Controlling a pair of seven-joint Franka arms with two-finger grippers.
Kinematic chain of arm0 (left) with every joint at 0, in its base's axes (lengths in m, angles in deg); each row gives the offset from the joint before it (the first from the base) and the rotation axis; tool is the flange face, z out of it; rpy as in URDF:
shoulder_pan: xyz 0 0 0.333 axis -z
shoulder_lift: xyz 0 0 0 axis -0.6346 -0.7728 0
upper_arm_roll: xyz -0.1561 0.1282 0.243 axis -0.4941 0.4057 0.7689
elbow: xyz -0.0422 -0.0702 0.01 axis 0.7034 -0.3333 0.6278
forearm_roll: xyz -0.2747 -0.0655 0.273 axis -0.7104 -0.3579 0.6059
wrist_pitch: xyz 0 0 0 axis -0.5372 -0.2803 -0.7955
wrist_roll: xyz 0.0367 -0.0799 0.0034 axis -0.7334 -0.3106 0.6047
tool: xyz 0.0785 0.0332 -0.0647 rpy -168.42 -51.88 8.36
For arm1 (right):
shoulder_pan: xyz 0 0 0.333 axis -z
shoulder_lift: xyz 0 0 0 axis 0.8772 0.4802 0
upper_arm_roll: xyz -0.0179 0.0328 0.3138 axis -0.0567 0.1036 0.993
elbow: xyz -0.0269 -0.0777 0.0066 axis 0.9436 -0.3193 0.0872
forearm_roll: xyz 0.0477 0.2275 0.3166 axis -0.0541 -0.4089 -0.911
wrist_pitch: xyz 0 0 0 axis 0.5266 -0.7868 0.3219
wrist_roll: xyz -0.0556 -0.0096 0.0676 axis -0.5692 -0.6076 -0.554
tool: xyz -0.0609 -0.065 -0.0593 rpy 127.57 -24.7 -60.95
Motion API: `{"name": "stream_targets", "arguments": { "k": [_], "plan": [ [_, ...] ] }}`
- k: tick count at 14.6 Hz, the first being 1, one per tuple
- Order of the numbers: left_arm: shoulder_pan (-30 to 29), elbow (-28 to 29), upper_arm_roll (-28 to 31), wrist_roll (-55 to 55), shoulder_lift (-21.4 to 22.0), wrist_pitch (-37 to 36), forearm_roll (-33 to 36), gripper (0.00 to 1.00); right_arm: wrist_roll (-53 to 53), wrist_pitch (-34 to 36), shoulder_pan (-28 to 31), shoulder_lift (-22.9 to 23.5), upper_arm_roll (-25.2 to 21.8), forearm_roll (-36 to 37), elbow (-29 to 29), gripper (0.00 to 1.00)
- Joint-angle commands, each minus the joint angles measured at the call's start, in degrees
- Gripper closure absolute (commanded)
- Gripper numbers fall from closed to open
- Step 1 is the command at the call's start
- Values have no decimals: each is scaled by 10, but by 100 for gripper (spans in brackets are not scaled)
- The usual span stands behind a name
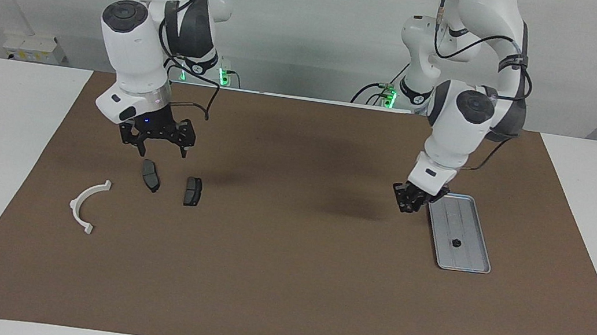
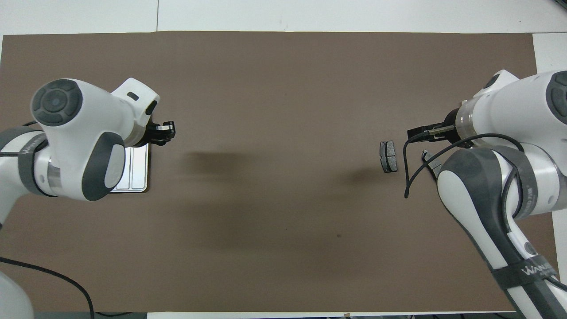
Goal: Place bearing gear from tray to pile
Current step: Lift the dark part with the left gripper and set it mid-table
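Note:
The silver-grey tray (image 1: 465, 262) lies on the brown mat toward the left arm's end. A small dark bearing gear (image 1: 456, 243) sits in it. My left gripper (image 1: 407, 201) is closed on a small dark part, low over the mat just beside the tray's edge that faces the right arm's end. In the overhead view the left arm covers most of the tray (image 2: 135, 170) and the gear. The pile lies toward the right arm's end: a white half-ring bracket (image 1: 88, 204) and two dark plates (image 1: 151, 175) (image 1: 193, 191). My right gripper (image 1: 155, 148) is open over the plates.
The brown mat (image 1: 282, 282) covers most of the white table. In the overhead view one dark plate (image 2: 388, 156) shows in full, while the right arm (image 2: 500, 146) covers the bracket and most of the other plate.

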Motion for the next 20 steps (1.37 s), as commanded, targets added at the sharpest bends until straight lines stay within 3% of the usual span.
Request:
{"name": "stream_targets", "arguments": {
  "k": [1, 4, 5, 20],
  "plan": [
    [69, -110, 13, 90, -106, -28, 27, 100, 4, -9, 2, -5, 1, -10, 4, 0],
    [102, -181, 14, 133, -182, -25, 35, 100, 3, -8, 2, -5, 1, -10, 4, 0],
    [106, -181, 14, 136, -186, -22, 37, 100, 1, -5, 2, -5, 1, -10, 4, 0],
    [151, -97, 13, 196, -173, 76, 58, 100, -5, 4, 9, -6, 1, -10, 5, 0]
  ]
}}
